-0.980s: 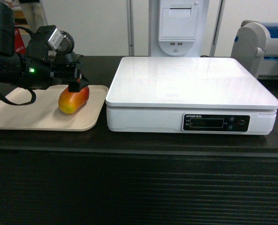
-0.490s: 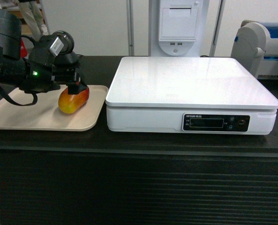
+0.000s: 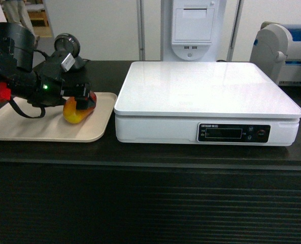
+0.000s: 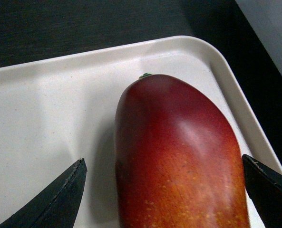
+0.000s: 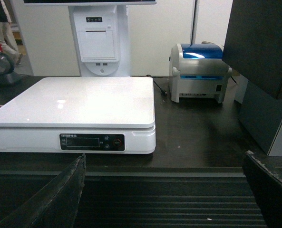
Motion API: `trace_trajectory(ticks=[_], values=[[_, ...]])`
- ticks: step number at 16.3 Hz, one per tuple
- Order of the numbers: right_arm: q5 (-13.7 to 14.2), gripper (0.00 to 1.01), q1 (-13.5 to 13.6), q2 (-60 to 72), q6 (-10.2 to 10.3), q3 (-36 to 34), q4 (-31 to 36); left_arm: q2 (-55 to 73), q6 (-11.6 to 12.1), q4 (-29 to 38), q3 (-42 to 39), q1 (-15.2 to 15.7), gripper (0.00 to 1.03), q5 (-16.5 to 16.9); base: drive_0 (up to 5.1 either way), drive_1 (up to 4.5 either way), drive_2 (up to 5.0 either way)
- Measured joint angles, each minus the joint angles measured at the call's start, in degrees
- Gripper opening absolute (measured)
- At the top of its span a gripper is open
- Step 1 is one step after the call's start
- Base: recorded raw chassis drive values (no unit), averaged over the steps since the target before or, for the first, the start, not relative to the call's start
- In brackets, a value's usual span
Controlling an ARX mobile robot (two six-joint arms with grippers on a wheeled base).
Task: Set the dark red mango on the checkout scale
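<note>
The dark red mango [image 3: 73, 116] lies on a beige tray [image 3: 33, 129] at the left of the checkout [image 3: 150, 203]. In the left wrist view the mango [image 4: 179, 161] fills the lower middle, red end pointing away. My left gripper [image 3: 83, 101] is open and straddles it, one black finger [image 4: 60, 199] off its left side with a gap and the other finger [image 4: 269, 190] close by its right side. The white scale [image 3: 206, 86] stands to the right of the tray with its top bare. My right gripper [image 5: 163, 156] is open and holds nothing, facing the counter's ribbed front below the scale [image 5: 79, 99].
A grey and blue label printer [image 3: 282, 46] sits at the back right, also seen from the right wrist [image 5: 198, 71]. A white receipt printer post [image 3: 193, 30] rises behind the scale. A round black scanner [image 3: 66, 46] stands behind the tray. The tray rim [image 4: 236, 95] runs close to the mango.
My left gripper has dropped from just above the mango to down around it, and the left arm has swung lower and rightward. The mango and scale have not moved.
</note>
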Motion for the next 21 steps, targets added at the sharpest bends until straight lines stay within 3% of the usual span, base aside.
trace_trajectory(ticks=[5, 6, 10, 12, 15, 18, 21], values=[[0.0, 0.98, 0.0, 0.0, 0.0, 0.0, -0.02, 1.66, 2.71, -2.29, 1.73, 0.11, 0.96, 0.74, 0.0, 0.0, 0.0], [-0.02, 0.98, 0.0, 0.0, 0.0, 0.0, -0.02, 1.66, 2.95, -2.25, 1.73, 0.09, 0.86, 1.22, 0.0, 0.0, 0.0], [0.0, 0.98, 0.0, 0.0, 0.0, 0.0, 0.0, 1.66, 3.48, -2.23, 1.7, 0.02, 0.77, 1.6, 0.0, 0.0, 0.0], [0.0, 0.98, 0.0, 0.0, 0.0, 0.0, 0.0, 1.55, 3.78, -1.55, 1.16, 0.02, 0.68, 1.62, 0.0, 0.0, 0.0], [-0.02, 0.98, 0.0, 0.0, 0.0, 0.0, 0.0, 0.13, 4.15, -0.07, -1.51, -0.02, 0.66, 1.7, 0.0, 0.0, 0.0], [0.0, 0.98, 0.0, 0.0, 0.0, 0.0, -0.02, -4.79, 4.72, 5.11, -9.22, 0.07, 0.66, 1.53, 0.0, 0.0, 0.0], [0.0, 0.98, 0.0, 0.0, 0.0, 0.0, -0.02, -20.04, 7.48, 13.38, -23.37, -0.07, 0.66, 2.4, 0.0, 0.0, 0.0]])
